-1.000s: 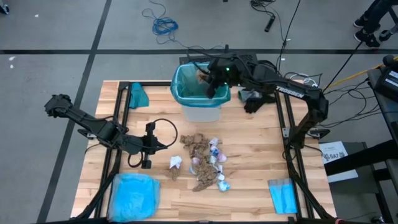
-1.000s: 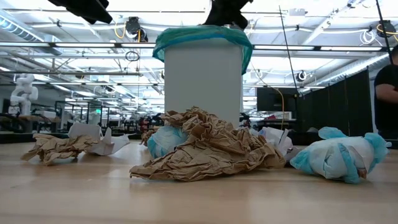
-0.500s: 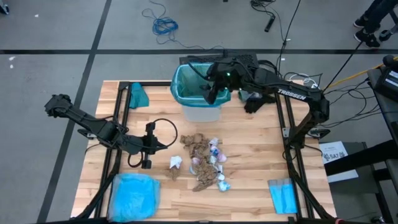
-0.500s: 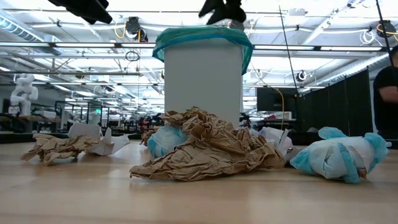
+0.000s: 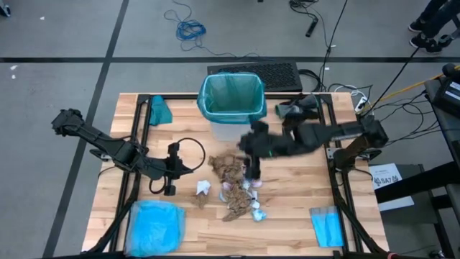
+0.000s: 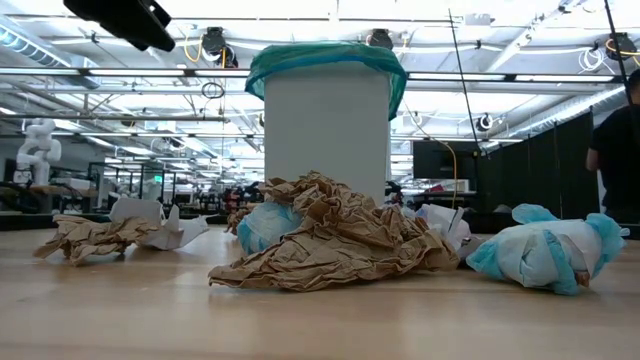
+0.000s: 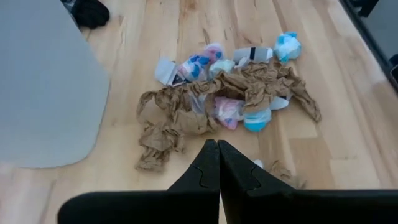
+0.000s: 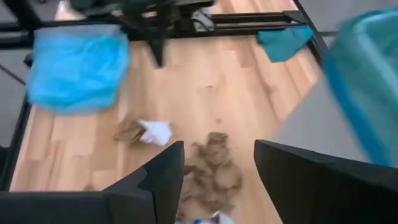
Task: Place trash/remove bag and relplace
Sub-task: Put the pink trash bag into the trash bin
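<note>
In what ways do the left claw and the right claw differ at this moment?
The left claw is shut, fingers pressed together; the right claw is open with a clear gap. The left claw waits beside the trash pile on its left; the right claw hovers at the pile's far edge, near the bin. Both hold nothing.

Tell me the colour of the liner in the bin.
Teal-green liner; clearest in the high view.

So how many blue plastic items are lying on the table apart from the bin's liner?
3: a sky-blue bag at the near left corner, a folded blue sheet near right, a teal piece far left beside the bin.
</note>
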You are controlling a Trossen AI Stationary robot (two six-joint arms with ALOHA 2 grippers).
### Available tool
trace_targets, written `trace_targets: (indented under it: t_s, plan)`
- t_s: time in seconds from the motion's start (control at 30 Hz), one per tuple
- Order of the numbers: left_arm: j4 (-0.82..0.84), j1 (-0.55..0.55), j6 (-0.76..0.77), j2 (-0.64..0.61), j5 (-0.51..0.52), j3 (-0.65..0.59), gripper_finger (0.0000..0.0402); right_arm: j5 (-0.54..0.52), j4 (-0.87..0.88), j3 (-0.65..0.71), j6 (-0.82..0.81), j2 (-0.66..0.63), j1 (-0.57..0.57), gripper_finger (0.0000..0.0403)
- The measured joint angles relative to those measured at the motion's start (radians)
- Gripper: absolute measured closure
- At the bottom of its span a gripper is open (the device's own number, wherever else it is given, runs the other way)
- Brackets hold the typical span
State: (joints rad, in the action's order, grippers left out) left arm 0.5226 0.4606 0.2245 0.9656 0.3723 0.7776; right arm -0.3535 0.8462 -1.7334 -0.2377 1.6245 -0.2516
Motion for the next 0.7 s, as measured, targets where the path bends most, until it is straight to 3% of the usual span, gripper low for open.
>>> trace_targets:
  t_s: [0.33, 0.5, 0.7]
  plan:
    - [-0.101, 0.025, 0.058, 0.204, -0.105, 0.000, 0.0402, -0.171, -0.214, 0.320, -0.253, -0.001, -0.255, 0.0231]
    - [-0.161, 0.012, 0.014, 0.291, -0.110, 0.000, 0.0402, -0.173, -0.380, 0.545, -0.401, 0.000, -0.280, 0.0234]
    - [-0.193, -0.002, 0.005, 0.291, -0.110, 0.014, 0.0402, -0.173, -0.488, 0.779, -0.597, 0.000, -0.268, 0.0234]
